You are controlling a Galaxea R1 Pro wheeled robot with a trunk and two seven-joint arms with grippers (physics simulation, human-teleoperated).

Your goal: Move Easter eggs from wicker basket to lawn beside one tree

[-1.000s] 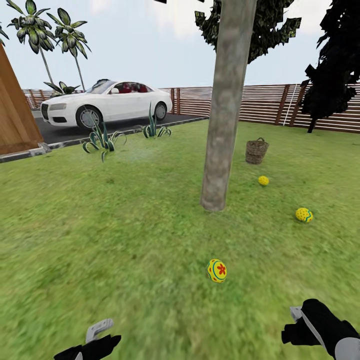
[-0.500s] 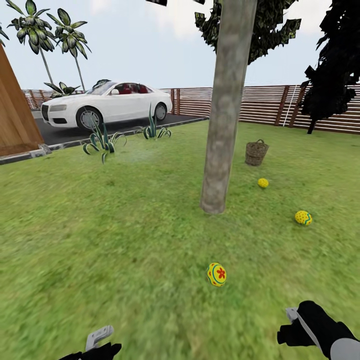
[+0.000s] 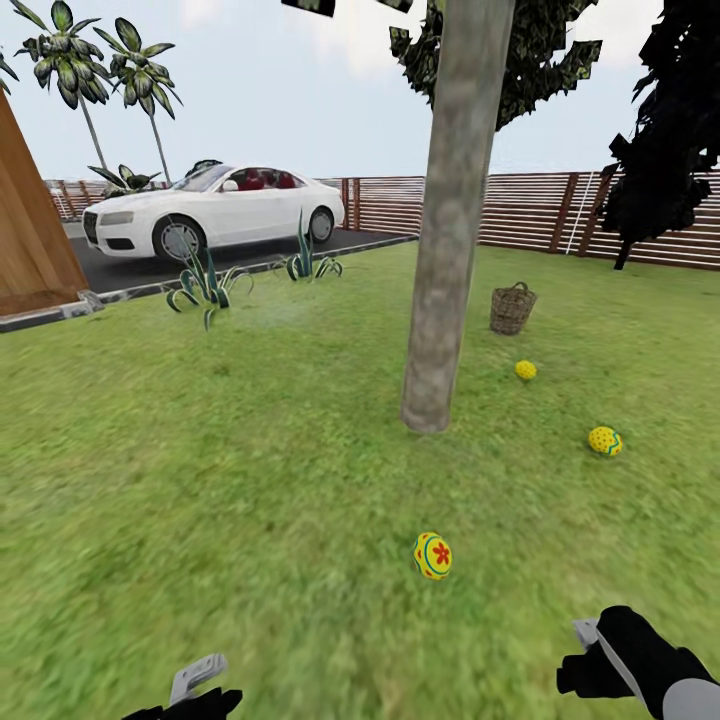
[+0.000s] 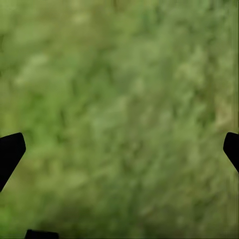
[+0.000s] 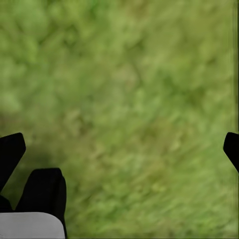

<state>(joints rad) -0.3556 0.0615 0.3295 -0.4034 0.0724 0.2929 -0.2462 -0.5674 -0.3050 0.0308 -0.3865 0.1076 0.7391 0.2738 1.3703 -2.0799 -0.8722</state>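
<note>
Three yellow Easter eggs lie on the lawn (image 3: 250, 480) around the tree (image 3: 445, 250). One with a red flower (image 3: 433, 555) lies nearest me, in front of the trunk. A dotted one (image 3: 605, 441) lies to the right, and a third (image 3: 526, 370) lies farther back near the wicker basket (image 3: 512, 307). The basket stands upright behind the tree to the right; its inside is hidden. My left gripper (image 3: 192, 688) (image 4: 119, 149) and right gripper (image 3: 592, 642) (image 5: 119, 149) hang low over bare grass, both open and holding nothing.
A white car (image 3: 212, 208) stands on the dark driveway (image 3: 150, 262) at the back left, with spiky plants (image 3: 205, 280) along its edge. A slatted wooden fence (image 3: 530, 208) runs across the back. A black-leaved tree (image 3: 665, 130) rises at the far right.
The whole picture has slid slightly downward, so the camera moved; eggs, basket and tree keep their places relative to each other. Both grippers sit a little lower in the picture.
</note>
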